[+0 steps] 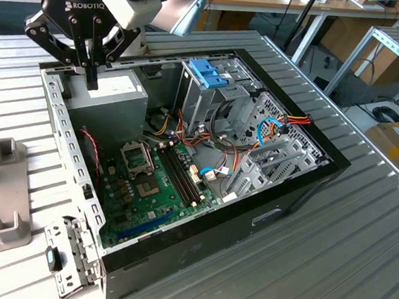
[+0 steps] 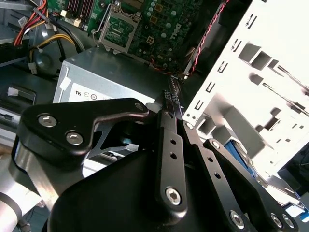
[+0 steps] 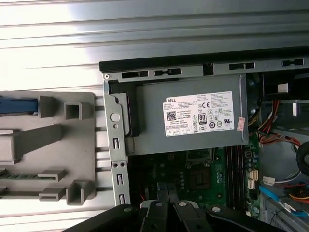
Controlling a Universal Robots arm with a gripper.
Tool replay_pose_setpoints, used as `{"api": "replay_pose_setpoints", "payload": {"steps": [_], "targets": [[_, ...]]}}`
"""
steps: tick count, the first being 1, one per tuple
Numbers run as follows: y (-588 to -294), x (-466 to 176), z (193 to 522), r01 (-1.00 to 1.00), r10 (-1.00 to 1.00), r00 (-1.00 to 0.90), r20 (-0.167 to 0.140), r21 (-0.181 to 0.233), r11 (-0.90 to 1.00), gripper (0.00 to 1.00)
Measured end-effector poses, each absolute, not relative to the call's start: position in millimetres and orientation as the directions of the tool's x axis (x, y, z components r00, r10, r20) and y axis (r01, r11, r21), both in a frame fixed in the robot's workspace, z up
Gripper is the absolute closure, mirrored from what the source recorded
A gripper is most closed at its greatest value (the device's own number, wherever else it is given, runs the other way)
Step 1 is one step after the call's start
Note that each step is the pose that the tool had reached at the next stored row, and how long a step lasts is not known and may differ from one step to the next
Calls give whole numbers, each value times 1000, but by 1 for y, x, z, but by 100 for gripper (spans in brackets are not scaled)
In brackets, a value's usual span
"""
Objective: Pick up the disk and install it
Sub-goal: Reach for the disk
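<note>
In the first wrist view, a blue strip [image 3: 17,105] that looks like the framed edge of the disk lies in the grey holder [image 3: 58,145], outside the computer case. The rest of the disk is cut off by the picture's edge. My gripper [image 1: 91,81] hangs over the case's back corner on the exterior view's left, above the seam between the case's side wall [image 1: 61,118] and the grey power supply box [image 1: 112,99]. Its fingers [image 2: 172,94] are pressed together, shut, with nothing between them.
The open computer case [image 1: 263,219] holds a green motherboard [image 1: 150,180], loose coloured cables [image 1: 287,122] and a blue latch on a silver drive cage [image 1: 206,76]. A grey holder [image 1: 0,201] lies on the ribbed table at the exterior view's left. A small hinged bracket [image 1: 69,253] lies by the case's front corner.
</note>
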State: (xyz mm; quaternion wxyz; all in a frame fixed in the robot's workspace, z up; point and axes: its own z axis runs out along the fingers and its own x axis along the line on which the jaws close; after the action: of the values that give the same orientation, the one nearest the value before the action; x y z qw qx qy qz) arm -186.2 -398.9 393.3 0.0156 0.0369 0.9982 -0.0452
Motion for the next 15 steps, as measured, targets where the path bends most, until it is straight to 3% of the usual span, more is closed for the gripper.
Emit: {"api": "replay_pose_setpoints", "payload": {"steps": [15], "targets": [[-399, -191, 393, 75, 72, -997, -36, -105, 992, 89]]}}
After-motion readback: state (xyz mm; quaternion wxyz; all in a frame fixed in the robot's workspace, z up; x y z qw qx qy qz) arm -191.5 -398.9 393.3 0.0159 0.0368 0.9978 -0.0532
